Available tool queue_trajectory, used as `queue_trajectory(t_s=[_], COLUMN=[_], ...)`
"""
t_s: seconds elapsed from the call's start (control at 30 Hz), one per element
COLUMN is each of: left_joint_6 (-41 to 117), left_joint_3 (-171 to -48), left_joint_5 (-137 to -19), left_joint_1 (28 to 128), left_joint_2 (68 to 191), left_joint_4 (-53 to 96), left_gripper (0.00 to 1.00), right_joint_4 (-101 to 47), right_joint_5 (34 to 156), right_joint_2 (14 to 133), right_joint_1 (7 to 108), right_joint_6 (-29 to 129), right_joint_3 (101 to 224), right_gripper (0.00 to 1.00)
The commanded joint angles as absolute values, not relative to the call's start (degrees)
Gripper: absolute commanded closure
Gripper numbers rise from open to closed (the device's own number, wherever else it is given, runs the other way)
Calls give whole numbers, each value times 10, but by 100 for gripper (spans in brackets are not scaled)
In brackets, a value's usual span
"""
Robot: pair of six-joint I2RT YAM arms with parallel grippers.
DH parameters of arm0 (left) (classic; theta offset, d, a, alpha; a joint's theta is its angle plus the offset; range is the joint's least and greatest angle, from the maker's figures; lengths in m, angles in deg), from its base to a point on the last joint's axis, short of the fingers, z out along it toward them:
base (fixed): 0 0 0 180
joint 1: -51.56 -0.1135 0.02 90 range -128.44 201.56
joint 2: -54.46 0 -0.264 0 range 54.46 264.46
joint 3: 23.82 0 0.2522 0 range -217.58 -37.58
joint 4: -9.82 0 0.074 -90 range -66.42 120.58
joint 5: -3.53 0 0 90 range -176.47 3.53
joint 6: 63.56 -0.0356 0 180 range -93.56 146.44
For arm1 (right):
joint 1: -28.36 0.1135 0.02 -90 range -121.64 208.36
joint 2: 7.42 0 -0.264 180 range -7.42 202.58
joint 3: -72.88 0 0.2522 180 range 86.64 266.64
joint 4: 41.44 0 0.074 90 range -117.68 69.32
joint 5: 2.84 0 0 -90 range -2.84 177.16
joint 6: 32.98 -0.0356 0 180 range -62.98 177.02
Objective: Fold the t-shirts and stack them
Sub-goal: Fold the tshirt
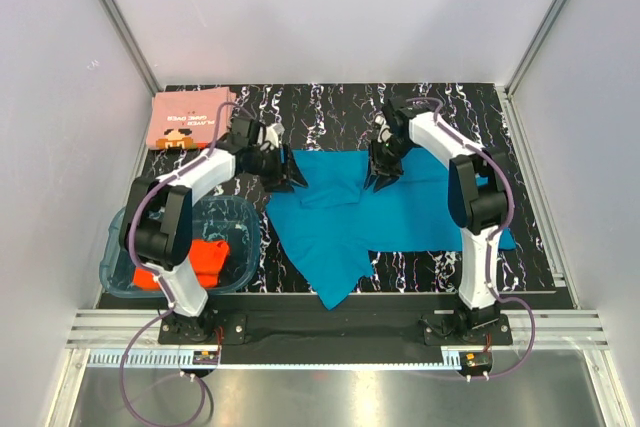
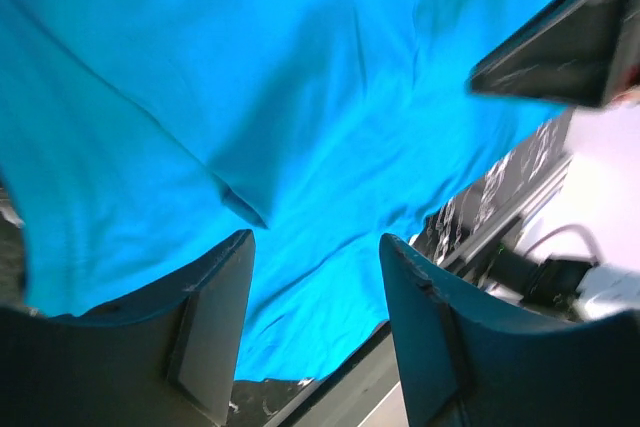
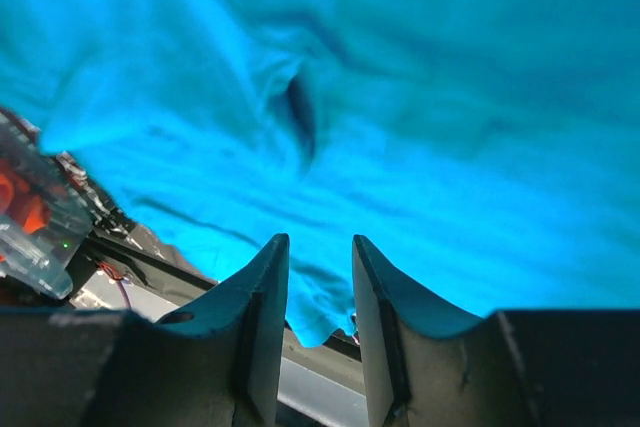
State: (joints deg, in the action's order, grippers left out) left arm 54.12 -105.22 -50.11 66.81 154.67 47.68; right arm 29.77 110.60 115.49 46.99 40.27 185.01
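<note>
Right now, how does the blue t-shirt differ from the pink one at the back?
The blue t-shirt lies spread out and rumpled mid-table; the pink t-shirt is folded into a neat rectangle in the far left corner. The blue one is plain; the pink one carries dark print. Both rest on the black marbled table.

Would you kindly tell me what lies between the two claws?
The top view shows only the teal t-shirt between left claw and right claw.
</note>
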Motion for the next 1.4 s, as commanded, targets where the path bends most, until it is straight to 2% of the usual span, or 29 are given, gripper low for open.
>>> queue_trajectory(t_s=[0.0,0.13,0.23,0.37,0.67,1.37], left_joint_6=[500,499,503,506,510,532], left_joint_3=[-1039,-1044,-1039,-1003,-990,-1023], left_joint_5=[-481,-550,-617,-639,-619,-581], left_joint_1=[694,710,718,726,727,746], left_joint_2=[1543,1547,1542,1518,1546,1599], left_joint_4=[425,470,494,478,425,398], left_gripper=[42,42,36,36,35,47], right_joint_4=[271,259,247,237,231,227], right_joint_5=[1097,1089,1085,1084,1082,1079], right_joint_2=[1088,1053,1026,999,978,973], right_joint_1=[468,469,468,467,467,467], right_joint_6=[401,402,401,395,396,391], right_joint_3=[1829,1790,1756,1716,1701,1690], right_gripper=[62,63,63,64,67,68])
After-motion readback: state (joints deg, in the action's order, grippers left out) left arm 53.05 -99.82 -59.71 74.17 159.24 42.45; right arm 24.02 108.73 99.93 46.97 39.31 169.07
